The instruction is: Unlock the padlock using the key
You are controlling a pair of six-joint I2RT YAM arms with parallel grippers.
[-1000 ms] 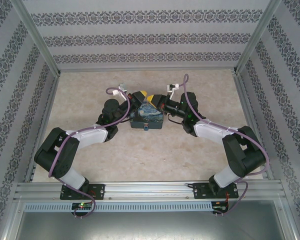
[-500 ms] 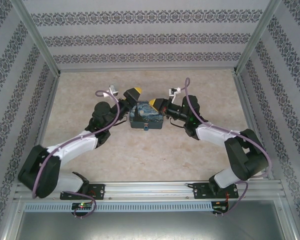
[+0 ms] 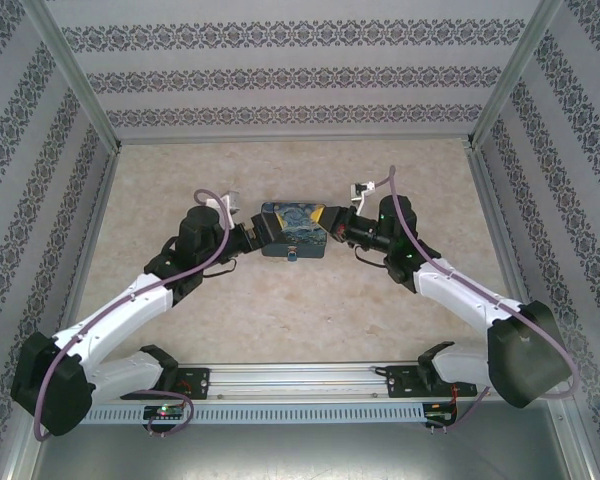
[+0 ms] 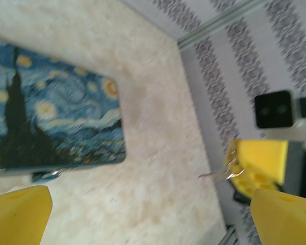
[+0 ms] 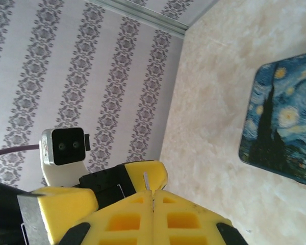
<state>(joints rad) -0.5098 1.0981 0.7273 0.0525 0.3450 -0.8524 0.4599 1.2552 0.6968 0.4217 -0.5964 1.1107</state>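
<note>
- Separation is the news here: a second ago both arms crowded over the painted tin (image 3: 292,228). Now your left end effector (image 3: 263,228) sits at its left end and your right end effector (image 3: 330,222) at its right.
- Your left one is spread wide and carries nothing. Its wrist view has bare table (image 4: 163,127) between the yellow fingers (image 4: 18,214).
- Your right one is pressed closed on the key (image 5: 145,179), a thin silvery sliver poking out between the pads. From the left wrist view a bit of wire hangs off it.
- The padlock (image 3: 293,256) has not moved. It hangs on the tin's near edge, about midway along, apart from both end effectors.
- With the arms drawn back, the lock looks reachable. I judge that the free left end effector should steady it while you bring the key round to the near side.
- You cannot tell from here which way the keyhole faces, so check that before committing.
</note>
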